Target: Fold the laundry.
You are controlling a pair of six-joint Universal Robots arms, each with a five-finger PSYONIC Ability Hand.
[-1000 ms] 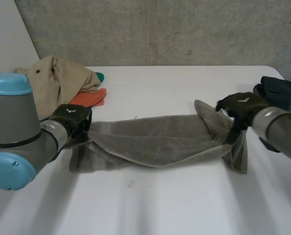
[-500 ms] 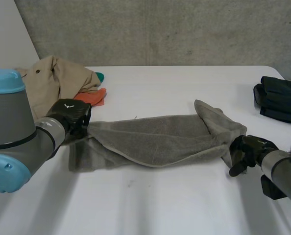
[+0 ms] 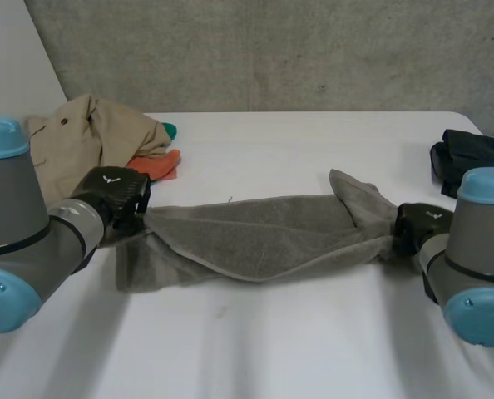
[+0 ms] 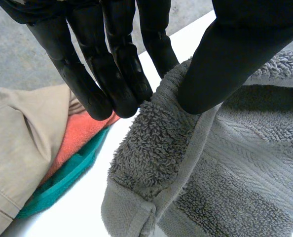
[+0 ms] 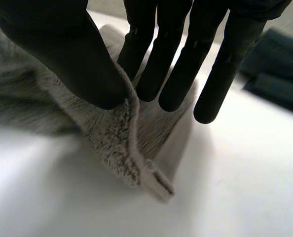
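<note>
Grey towel lies stretched on white table, one end just beside beige garment. L hand pinches that end, thumb vs fingers; R hand pinches end farthest from garment.

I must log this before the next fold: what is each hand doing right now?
Left hand: shut on the grey towel, pinching one end.
Right hand: shut on the grey towel's other end.

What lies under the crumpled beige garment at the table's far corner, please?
An orange cloth and a teal cloth poke out from beneath the crumpled beige garment; their remainder is covered.
</note>
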